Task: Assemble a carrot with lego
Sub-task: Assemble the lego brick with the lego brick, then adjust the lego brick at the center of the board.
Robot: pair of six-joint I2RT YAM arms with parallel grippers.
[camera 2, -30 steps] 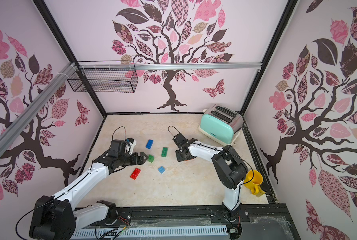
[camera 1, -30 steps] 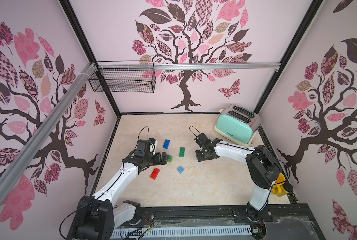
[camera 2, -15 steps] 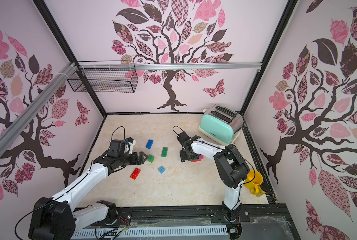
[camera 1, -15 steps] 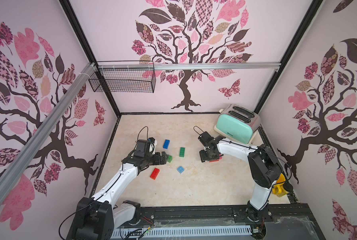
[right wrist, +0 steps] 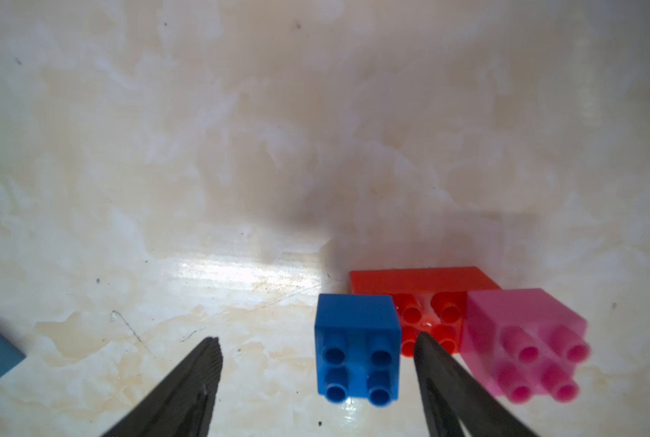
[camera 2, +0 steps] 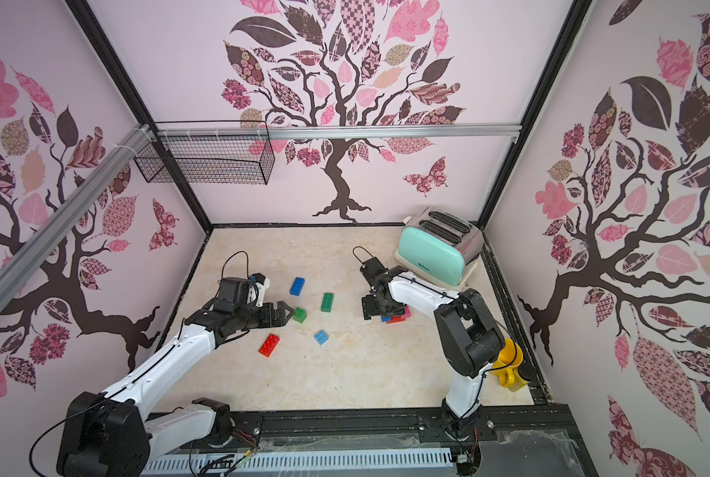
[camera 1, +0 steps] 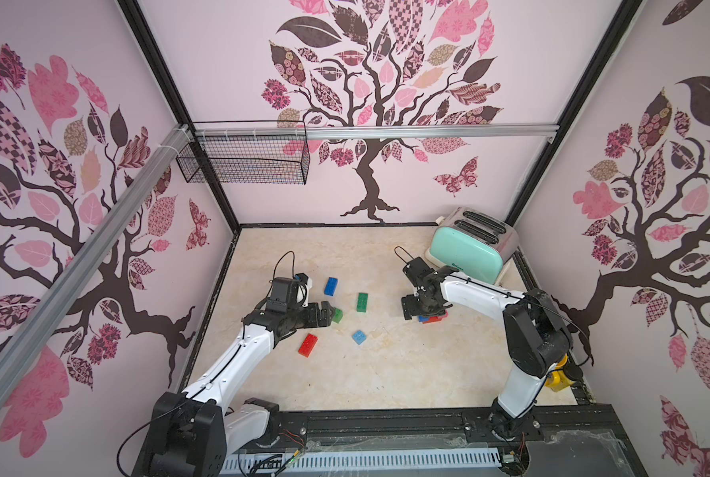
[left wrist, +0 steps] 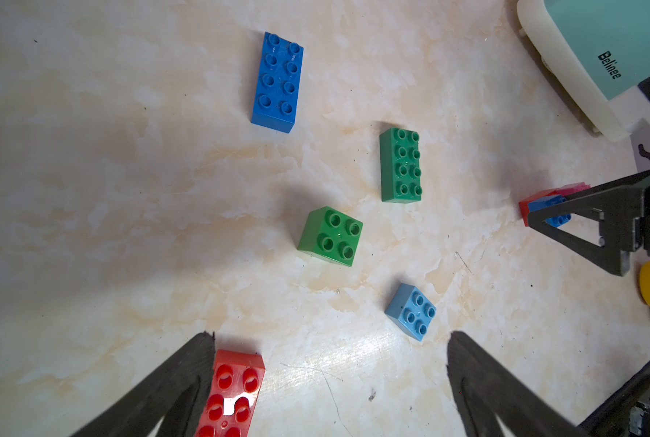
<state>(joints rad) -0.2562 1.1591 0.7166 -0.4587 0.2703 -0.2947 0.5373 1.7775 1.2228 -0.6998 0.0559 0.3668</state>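
Note:
A partial carrot stack rests on the floor: a red oblong brick carrying a dark blue square brick at one end and a pink square brick at the other. My right gripper is open just over it, with the blue brick between its fingers but not clamped. In a top view this stack shows under the right gripper. My left gripper is open and holds nothing. A loose red oblong brick lies beside one of its fingers, and a green square brick lies ahead of it.
Loose lego lies mid-floor: a dark blue oblong, a green oblong, a light blue square and the red oblong. A mint toaster stands at the back right, a yellow mug by the right wall, and a wire basket hangs high.
My right gripper shifted a little to the right over the red and pink bricks and opened, leaving the blue square brick on the red one. The left arm stayed still.

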